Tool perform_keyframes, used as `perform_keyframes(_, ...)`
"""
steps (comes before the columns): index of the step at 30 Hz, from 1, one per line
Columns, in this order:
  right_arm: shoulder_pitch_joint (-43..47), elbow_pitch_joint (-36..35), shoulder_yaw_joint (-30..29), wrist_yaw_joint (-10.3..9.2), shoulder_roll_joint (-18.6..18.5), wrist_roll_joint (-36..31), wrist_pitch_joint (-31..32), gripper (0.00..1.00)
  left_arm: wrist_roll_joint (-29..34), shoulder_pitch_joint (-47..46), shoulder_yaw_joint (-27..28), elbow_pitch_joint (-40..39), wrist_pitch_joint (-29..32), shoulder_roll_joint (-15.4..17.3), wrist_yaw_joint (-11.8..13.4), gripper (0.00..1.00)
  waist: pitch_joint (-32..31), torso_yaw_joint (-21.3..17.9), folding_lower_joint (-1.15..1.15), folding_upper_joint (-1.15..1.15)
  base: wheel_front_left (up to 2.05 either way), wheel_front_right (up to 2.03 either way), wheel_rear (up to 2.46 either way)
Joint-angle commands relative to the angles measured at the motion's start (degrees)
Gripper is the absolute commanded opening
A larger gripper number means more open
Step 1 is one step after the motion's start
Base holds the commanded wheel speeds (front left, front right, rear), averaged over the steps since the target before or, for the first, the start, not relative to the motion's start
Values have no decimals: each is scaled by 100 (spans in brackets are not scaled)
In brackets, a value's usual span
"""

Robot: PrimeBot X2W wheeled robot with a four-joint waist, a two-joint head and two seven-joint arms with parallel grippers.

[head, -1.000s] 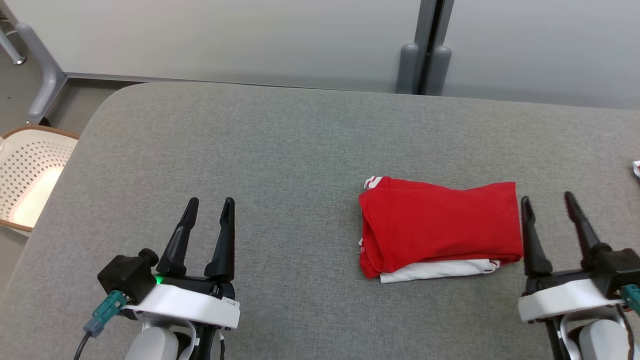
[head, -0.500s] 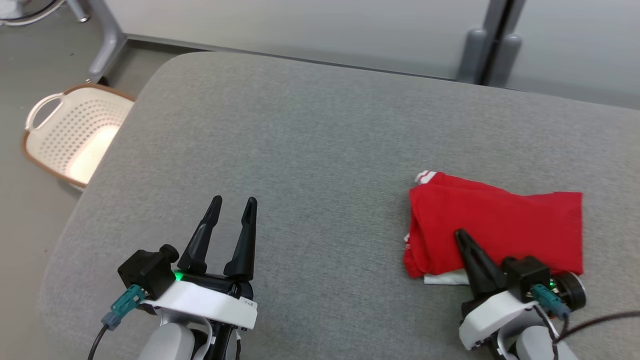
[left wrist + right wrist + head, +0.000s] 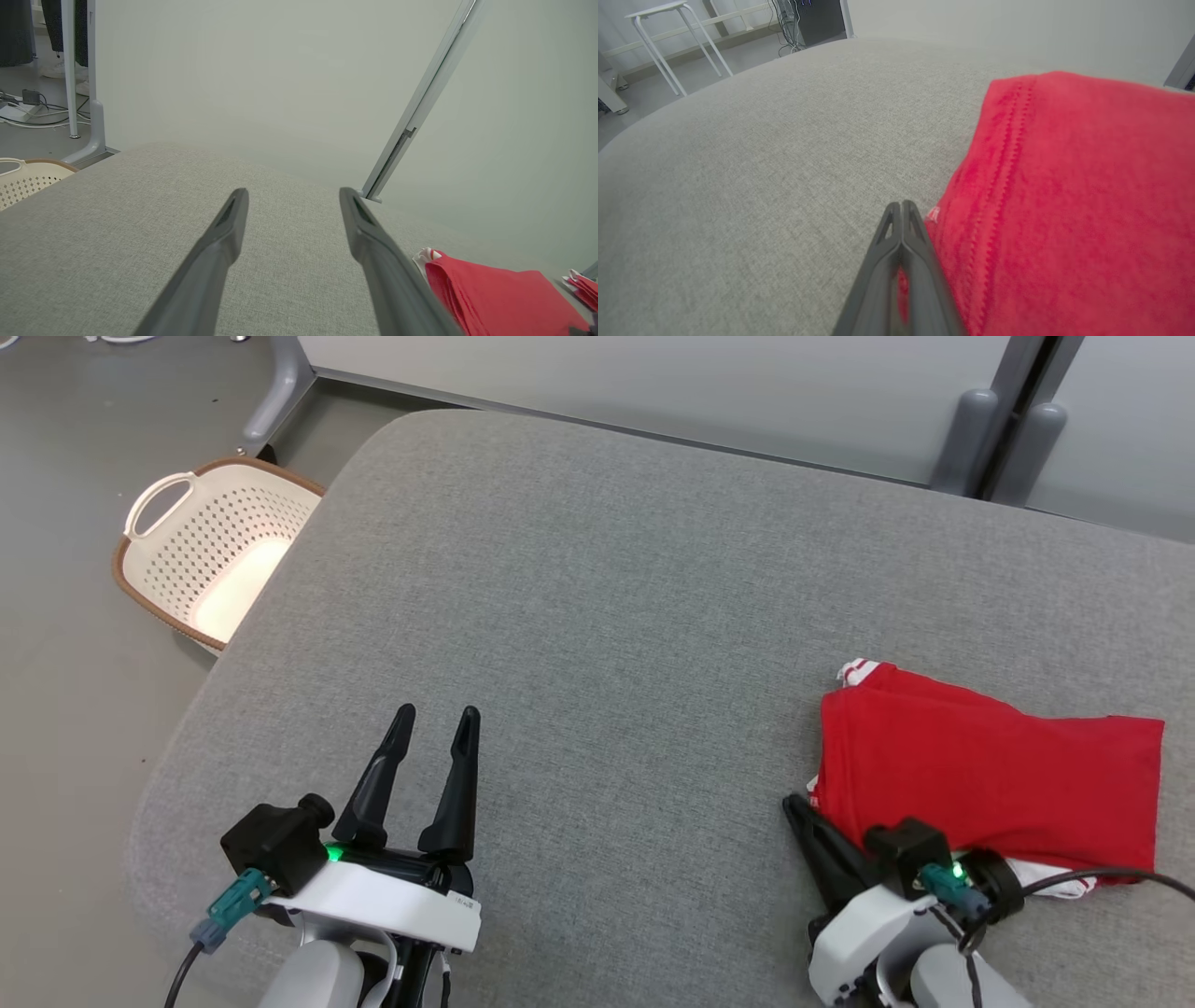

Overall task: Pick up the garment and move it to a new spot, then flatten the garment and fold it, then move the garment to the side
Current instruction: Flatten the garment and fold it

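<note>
Head view: R hand [image 3: 794, 803] clenched, just beside red garment [image 3: 990, 779] edge; L hand [image 3: 436, 717] released, well apart.

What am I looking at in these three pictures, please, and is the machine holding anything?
This is a wheeled robot with two arms, each ending in a gripper with two long dark fingers. One picture looks down from a camera on its head. The other two come from cameras on its wrists, looking along each gripper's fingers. Before it is a grey padded table with a folded red garment on it, and some white cloth peeks out beneath. A pale perforated basket stands on the floor to the left. The left gripper is open and holds nothing. The right gripper is shut, with its tips at the garment's near left corner. A sliver of red shows between its fingers, so it may be pinching the edge, but I cannot be sure.
</note>
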Motion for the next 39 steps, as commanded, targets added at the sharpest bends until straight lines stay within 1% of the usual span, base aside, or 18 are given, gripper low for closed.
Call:
perform_keyframes(1, -149, -51, 6, -2, -69, 94, -30, 0, 1, 7, 45, 8, -6, 19, 24, 100, -10, -74, 0, 0, 0, 0, 0)
perform_keyframes(4, -187, -212, -31, -2, -74, 204, -29, 0, 26, 6, 75, 2, -6, 19, 32, 100, -29, -177, 0, 0, 0, 0, 0)
perform_keyframes(7, -226, -639, -97, -2, -141, 364, -29, 0, 71, -26, 114, -18, -6, 20, 29, 100, -71, -358, 0, 0, 0, 0, 0)
perform_keyframes(10, -170, -1151, -291, -2, -245, 484, -29, 0, 113, -60, 199, -45, -6, 22, 24, 100, -121, -582, 0, 0, 0, 0, 0)
perform_keyframes(13, -58, -1589, -571, -2, -381, 470, -29, 0, 161, -83, 282, -72, -6, 20, 16, 100, -162, -820, 0, 0, 0, 0, 0)
perform_keyframes(19, 166, -2131, -1248, -2, -590, 229, -28, 0, 244, -109, 397, -118, -6, 20, -1, 100, -207, -1240, 0, 0, 0, 0, 0)
perform_keyframes(22, 314, -2298, -1599, -2, -591, 109, -28, 0, 277, -94, 447, -128, -5, 21, -8, 100, -230, -1398, 0, 0, 0, 0, 0)
perform_keyframes(25, 512, -2472, -2022, -2, -452, -59, -29, 0, 361, -20, 409, -67, -6, 23, -18, 100, -255, -1559, 0, 0, 0, 0, 0)
perform_keyframes(26, 584, -2503, -2106, -2, -397, -117, -28, 55, 387, -10, 421, -63, -6, 25, -20, 100, -253, -1588, 0, 0, 0, 0, 0)
perform_keyframes(27, 650, -2535, -2222, -2, -351, -184, -28, 100, 404, -1, 430, -62, -5, 22, -23, 100, -249, -1607, 0, 0, 0, 0, 0)
perform_keyframes(30, 813, -2523, -2475, -2, -172, -291, -29, 100, 541, 49, 454, -68, -5, 22, -20, 100, -259, -1645, 0, 0, 0, 0, 0)
perform_keyframes(33, 920, -2496, -2573, -2, -42, -372, -28, 100, 674, 145, 445, -42, -5, 19, -23, 100, -274, -1688, 0, 0, 0, 0, 0)
perform_keyframes(35, 937, -2494, -2589, -2, 1, -410, -28, 100, 759, 163, 448, -76, -6, 22, -25, 100, -269, -1709, 0, 0, 0, 0, 0)
perform_keyframes(39, 890, -2499, -2640, -2, 48, -457, -28, 100, 732, 183, 465, -114, -5, 21, -23, 100, -246, -1695, 0, 0, 0, 0, 0)
